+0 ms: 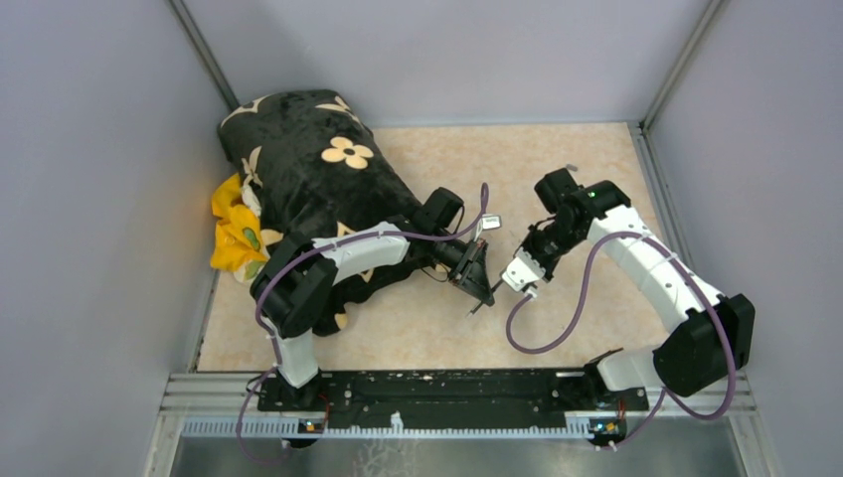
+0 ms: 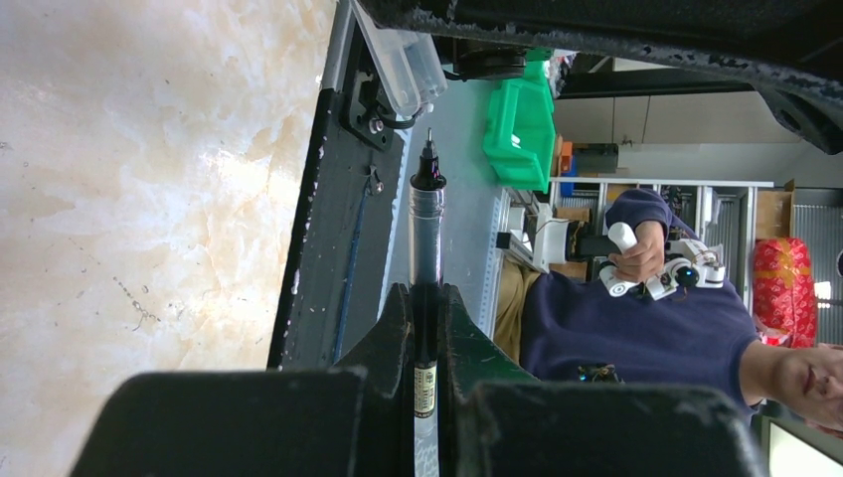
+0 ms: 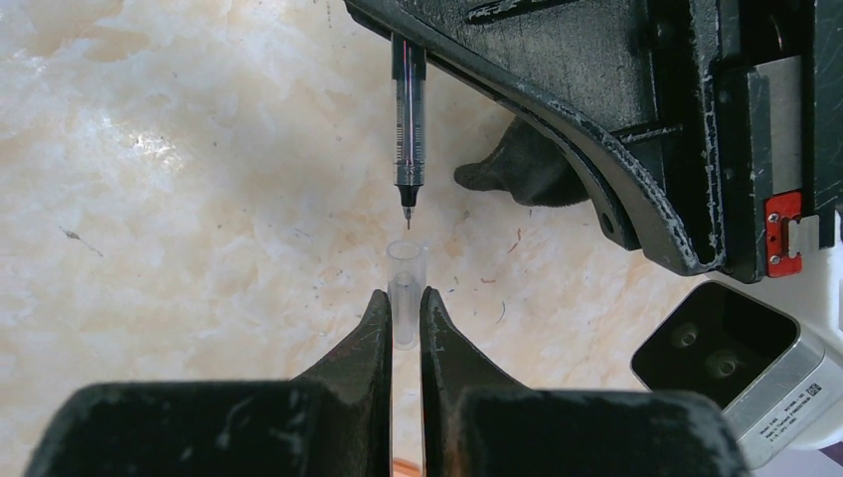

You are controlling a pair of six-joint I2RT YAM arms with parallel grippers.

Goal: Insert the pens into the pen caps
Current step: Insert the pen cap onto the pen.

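Left hand (image 2: 425, 298): fingers closed tight on a pen (image 2: 426, 234), gripped partway along its barrel. The clear forward part of the barrel and the black pointed tip stand out beyond the fingers. A small printed label sits on the barrel inside the grip.

Right hand (image 3: 404, 303): fingers closed to a narrow slot on a short clear cap (image 3: 407, 266). The open mouth of the cap stands out past the fingertips and faces the pen.

Relation of the two: in the right wrist view the pen tip is in line with the cap mouth and just short of it. A small gap shows between them and the tip is not inside. The cap holds nothing that can be seen.

Position: in the top view both hands meet over the middle of the desk (image 1: 557, 169), somewhat toward the near edge. The left hand is just left of the right hand, and both point inward and toward the near side.

Surroundings: a black cloth (image 1: 308, 169) with cream flower shapes lies at the far left of the desk, partly under the left arm. A yellow bundle (image 1: 234, 234) lies against its left side. A green bin (image 2: 522, 124) hangs beyond the near edge; its contents cannot be made out.
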